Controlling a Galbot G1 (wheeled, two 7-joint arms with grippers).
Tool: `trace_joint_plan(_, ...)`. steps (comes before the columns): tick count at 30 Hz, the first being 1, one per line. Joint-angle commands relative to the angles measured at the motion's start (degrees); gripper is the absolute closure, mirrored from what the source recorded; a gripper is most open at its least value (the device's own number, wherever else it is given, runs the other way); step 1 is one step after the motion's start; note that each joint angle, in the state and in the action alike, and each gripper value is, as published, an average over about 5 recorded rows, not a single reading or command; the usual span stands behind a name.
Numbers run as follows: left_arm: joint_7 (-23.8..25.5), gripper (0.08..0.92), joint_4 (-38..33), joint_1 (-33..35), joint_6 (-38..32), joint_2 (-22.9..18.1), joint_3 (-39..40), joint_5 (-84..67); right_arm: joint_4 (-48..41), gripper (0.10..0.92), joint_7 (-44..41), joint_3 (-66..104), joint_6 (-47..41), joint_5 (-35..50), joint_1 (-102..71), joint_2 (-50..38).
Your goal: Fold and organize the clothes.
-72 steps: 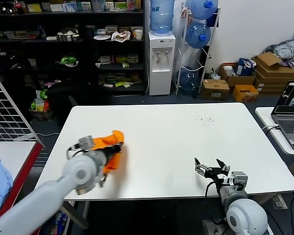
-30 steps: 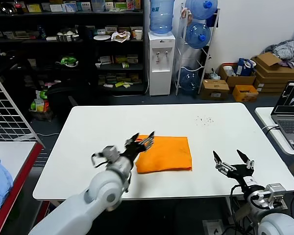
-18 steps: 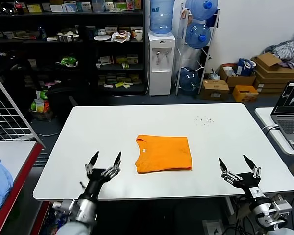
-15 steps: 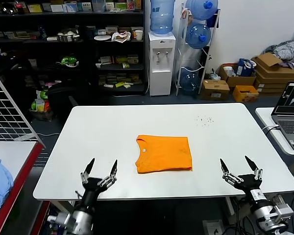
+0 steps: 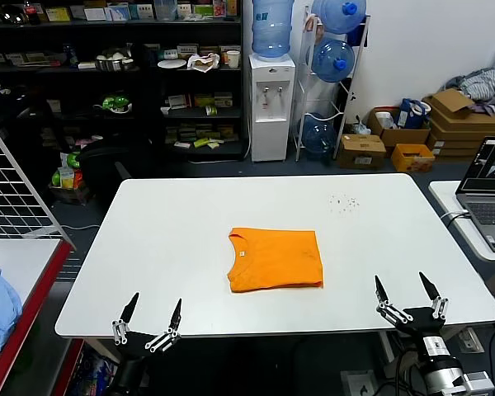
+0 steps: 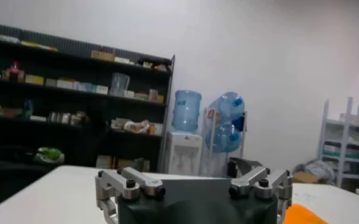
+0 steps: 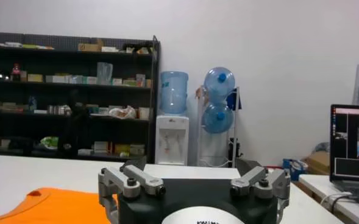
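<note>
Even, bright indoor light falls from overhead; the white table (image 5: 190, 223) shows no glare and only faint shadows. The dark shelving (image 5: 107, 74) stays dim. Both wrist views look soft and slightly hazy, with blurred backgrounds.

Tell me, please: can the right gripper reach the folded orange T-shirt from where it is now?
Probably yes. The right gripper is open at the table's near edge, and only bare tabletop lies between it and the orange T-shirt. Nothing blocks the way.
</note>
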Motion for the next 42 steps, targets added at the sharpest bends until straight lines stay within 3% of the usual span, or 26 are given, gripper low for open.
trace_joint_plan(1, 2.5, 0.079, -0.7, 2.6, -2.1, -3.9, -4.6, 2.1, -0.4, 0.104, -1.8, 0.1, 2.6, -3.8, -0.6, 4.1)
trace_joint_plan(12, 2.1, 0.079, -0.4, 2.7, -1.7, -4.5, -4.1, 2.1, -1.1, 0.104, -0.8, -0.3, 2.6, -3.4, -0.8, 4.6)
trace_joint_plan(25, -0.9, 0.079, -1.6, 3.6, 2.4, -4.0, -3.9, 2.2, -3.1, 0.104, -0.1, 0.5, 10.5, -3.5, -4.3, 6.0)
trace_joint_plan(34, -1.7, 0.079, -3.1, 5.1, 3.5, -3.2, -4.4, 2.1, -1.9, 0.104, -0.6, 0.3, 9.4, -3.3, -5.5, 6.0)
trace_joint_plan(42, -3.5, 0.079, -8.7, 10.8, 8.4, -0.4, -5.0, 0.4, 1.7, 0.104, 0.6, 1.7, 4.3, -0.4, -8.7, 4.5)
